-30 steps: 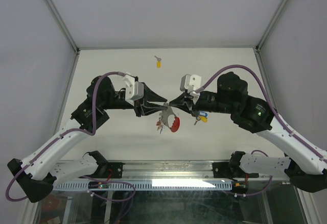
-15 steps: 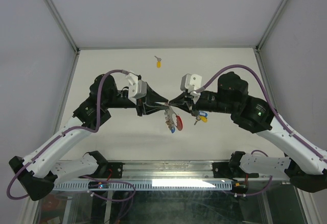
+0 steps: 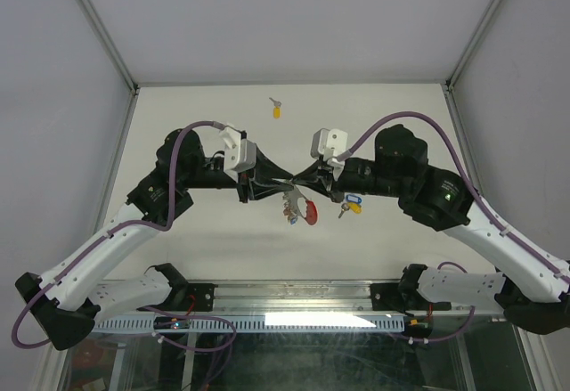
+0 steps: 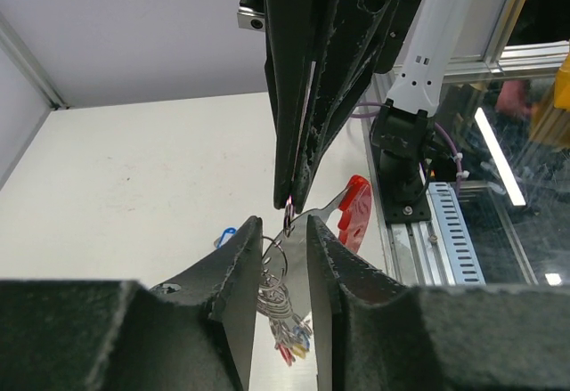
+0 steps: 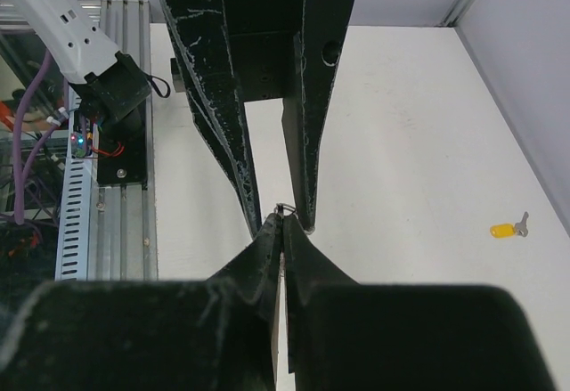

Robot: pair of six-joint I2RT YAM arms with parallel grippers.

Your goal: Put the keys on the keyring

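The right gripper point(image 5: 281, 222), pinched shut, holds the keyring point(image 4: 354, 215) aloft at centre. The left gripper point(image 4: 285, 227) straddles it, narrowly parted (gripping nothing, apparently). If the pinch slips on thin wire, the cluster drops.

left claw point(image 3: 281, 182) meeting right claw point(image 3: 304, 180) mid-table, yellow key point(image 3: 276, 110) well beyond
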